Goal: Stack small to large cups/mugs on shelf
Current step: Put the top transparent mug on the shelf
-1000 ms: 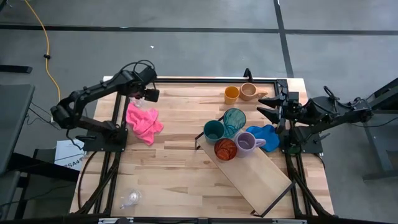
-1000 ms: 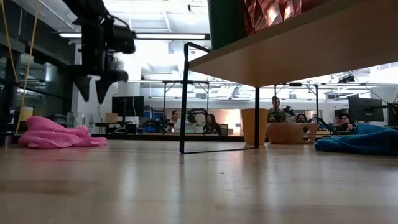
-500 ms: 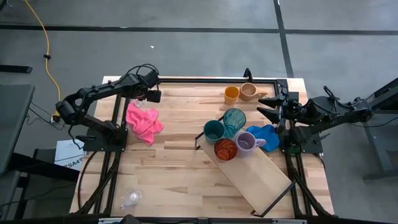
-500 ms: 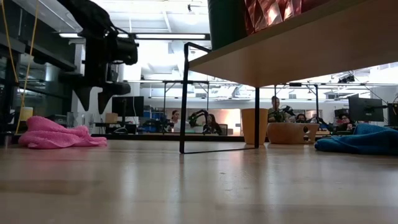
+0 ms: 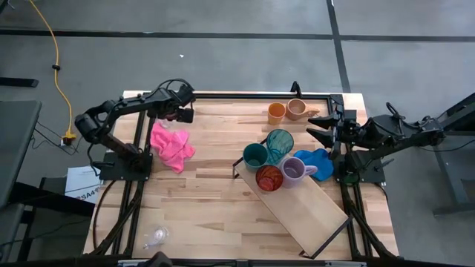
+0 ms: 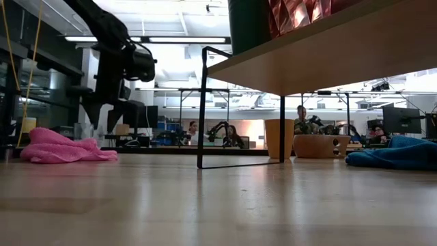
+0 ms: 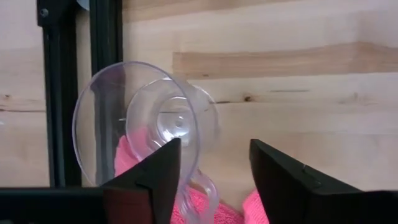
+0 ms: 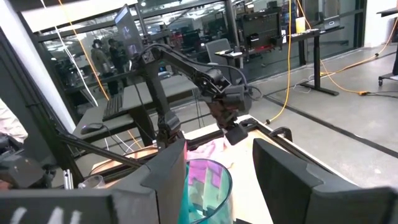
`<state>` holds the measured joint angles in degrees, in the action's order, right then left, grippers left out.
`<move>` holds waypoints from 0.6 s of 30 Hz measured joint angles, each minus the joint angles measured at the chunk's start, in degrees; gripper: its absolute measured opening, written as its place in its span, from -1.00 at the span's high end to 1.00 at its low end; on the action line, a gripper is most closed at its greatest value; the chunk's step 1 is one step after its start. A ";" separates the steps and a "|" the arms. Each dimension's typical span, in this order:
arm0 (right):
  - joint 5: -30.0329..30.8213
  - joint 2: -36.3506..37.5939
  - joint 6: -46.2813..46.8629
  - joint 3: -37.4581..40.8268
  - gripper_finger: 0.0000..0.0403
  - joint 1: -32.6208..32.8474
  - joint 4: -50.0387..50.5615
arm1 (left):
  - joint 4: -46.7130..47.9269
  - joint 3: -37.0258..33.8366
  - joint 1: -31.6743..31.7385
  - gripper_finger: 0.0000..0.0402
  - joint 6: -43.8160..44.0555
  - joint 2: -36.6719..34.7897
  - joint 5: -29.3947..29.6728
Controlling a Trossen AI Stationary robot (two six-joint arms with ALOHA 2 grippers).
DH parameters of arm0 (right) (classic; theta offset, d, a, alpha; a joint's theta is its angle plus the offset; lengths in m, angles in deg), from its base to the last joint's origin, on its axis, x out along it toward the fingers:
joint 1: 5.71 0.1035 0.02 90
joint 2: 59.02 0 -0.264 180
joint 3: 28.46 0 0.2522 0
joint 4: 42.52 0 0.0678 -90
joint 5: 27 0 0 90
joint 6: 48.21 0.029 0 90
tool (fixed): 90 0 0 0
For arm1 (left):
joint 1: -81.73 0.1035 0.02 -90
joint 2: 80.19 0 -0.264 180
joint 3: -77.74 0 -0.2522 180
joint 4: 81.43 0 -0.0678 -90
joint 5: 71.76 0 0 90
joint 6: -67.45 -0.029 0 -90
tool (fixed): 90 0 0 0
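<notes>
In the high view, the left gripper (image 5: 165,120) hangs over the far left corner of the surface (image 5: 208,200), just beyond the pink cloth (image 5: 171,144); the shelf (image 5: 304,204) lies diagonally at centre right, carrying the green cup (image 5: 254,156), teal tumbler (image 5: 279,142), orange cup (image 5: 269,178) and purple mug (image 5: 295,170) at its far end, while a yellow mug (image 5: 276,113) and tan mug (image 5: 297,109) stand apart at the far edge and a clear glass (image 5: 156,236) lies near the front left corner. The right gripper (image 5: 315,124) waits at the right edge, beside the blue cloth (image 5: 318,160). In the low view, the left gripper (image 6: 104,113) points downward above the pink cloth (image 6: 58,147), clear of the surface. In the left wrist view, the jaws stand apart, with a second clear glass mug (image 7: 146,127) beneath them, one finger (image 7: 155,177) over its rim; nothing is gripped yet. For a sound grasp, centre one finger inside the rim and one outside before closing, keep clear of the handle, and avoid pinching cloth. In the right wrist view, the right gripper (image 8: 219,177) stands open and empty above the teal tumbler (image 8: 205,190).
</notes>
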<state>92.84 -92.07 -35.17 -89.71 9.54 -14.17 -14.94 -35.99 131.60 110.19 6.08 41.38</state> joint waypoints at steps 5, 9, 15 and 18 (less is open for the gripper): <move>-0.02 -0.01 0.00 0.00 0.12 0.00 0.00 | -0.33 0.00 0.00 0.45 1.05 0.78 -0.18; -0.03 0.00 -0.02 0.00 0.12 0.00 0.00 | -0.42 0.00 0.00 0.76 1.00 0.77 -0.18; -0.04 -0.01 -0.02 0.00 0.12 0.00 0.00 | -0.68 0.00 0.00 0.93 0.62 0.75 -0.05; -0.04 0.01 -0.02 0.00 0.12 0.00 0.00 | -0.68 0.00 -0.02 0.96 -0.55 0.37 -0.18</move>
<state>92.80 -92.06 -35.19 -89.71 9.54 -14.17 -15.62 -35.98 131.57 109.64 6.45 41.20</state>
